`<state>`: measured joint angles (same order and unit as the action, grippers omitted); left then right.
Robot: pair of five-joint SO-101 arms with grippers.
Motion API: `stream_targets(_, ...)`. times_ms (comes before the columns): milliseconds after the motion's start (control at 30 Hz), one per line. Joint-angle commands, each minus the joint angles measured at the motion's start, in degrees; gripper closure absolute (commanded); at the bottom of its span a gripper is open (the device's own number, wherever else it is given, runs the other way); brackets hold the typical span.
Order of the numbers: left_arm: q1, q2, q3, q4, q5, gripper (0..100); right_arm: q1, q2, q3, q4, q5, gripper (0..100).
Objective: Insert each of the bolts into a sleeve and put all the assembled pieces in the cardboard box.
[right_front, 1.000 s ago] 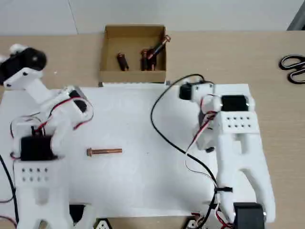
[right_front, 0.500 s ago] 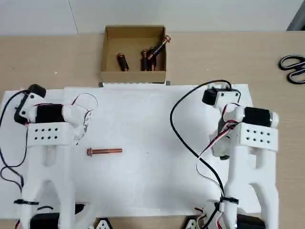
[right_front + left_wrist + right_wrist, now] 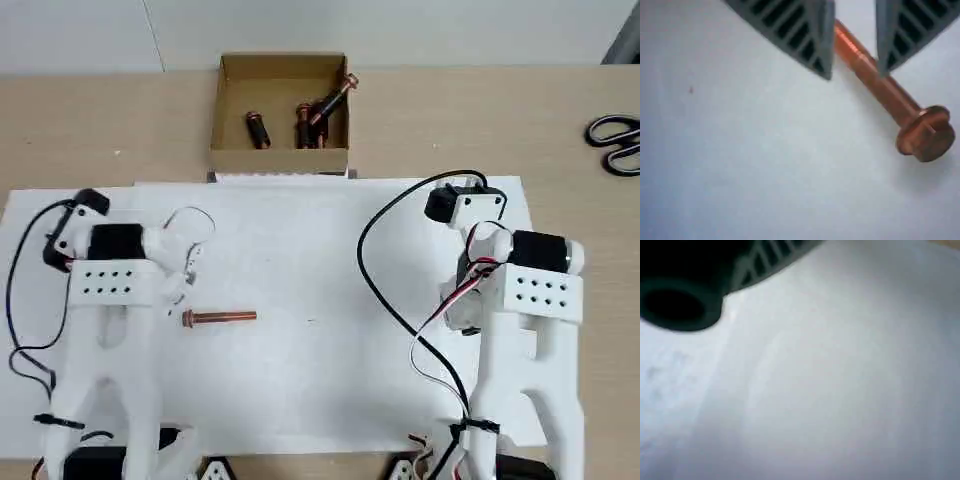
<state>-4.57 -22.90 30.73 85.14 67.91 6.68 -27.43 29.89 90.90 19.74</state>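
- Wooden bench (image 3: 480, 110) carries everything you work on, with a white sheet (image 3: 320, 380) spread over most of its near half.
- Your left arm (image 3: 110, 330) and right arm (image 3: 525, 340) stand well apart on the sheet, each hanging low over it.
- Your cardboard box (image 3: 280, 160) sits just beyond the sheet's far edge, with several assembled pieces (image 3: 305, 120) already inside.
- Scissors (image 3: 615, 143) lie at the bench's far right, well away from the job.
- One copper bolt (image 3: 222, 317) lies flat on the sheet, beside your left arm. The left jaws are parted to a narrow gap and straddle its shank near the head, not yet gripping.
- A dark sleeve (image 3: 675, 305) sits against the ribbed right jaws, which look closed on it, just above the sheet.
- Watch the pinch. The shank runs at a slant between the left jaws, so closing could roll or swing the bolt out of the gap.
- A grip this near the head may let the long end droop, and you would then miss the sleeve's bore.
- Mind the loose wires near both arms as you bring them together.
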Motion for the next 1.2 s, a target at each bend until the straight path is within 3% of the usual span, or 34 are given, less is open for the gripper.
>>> stream_targets(0,1.58,-0.09,1.36,-2.55,0.09,90,0.66,-1.80,-0.18,-1.36,0.53,99.2)
stream_targets(700,2.73,-0.09,12.62,-8.09,-3.60,90,0.66,-1.71,-0.18,-1.63,0.53,99.2)
stream_targets(1167,2.81,0.00,19.47,-19.69,-5.54,90,0.66,-1.71,-0.18,-1.63,0.53,99.2)
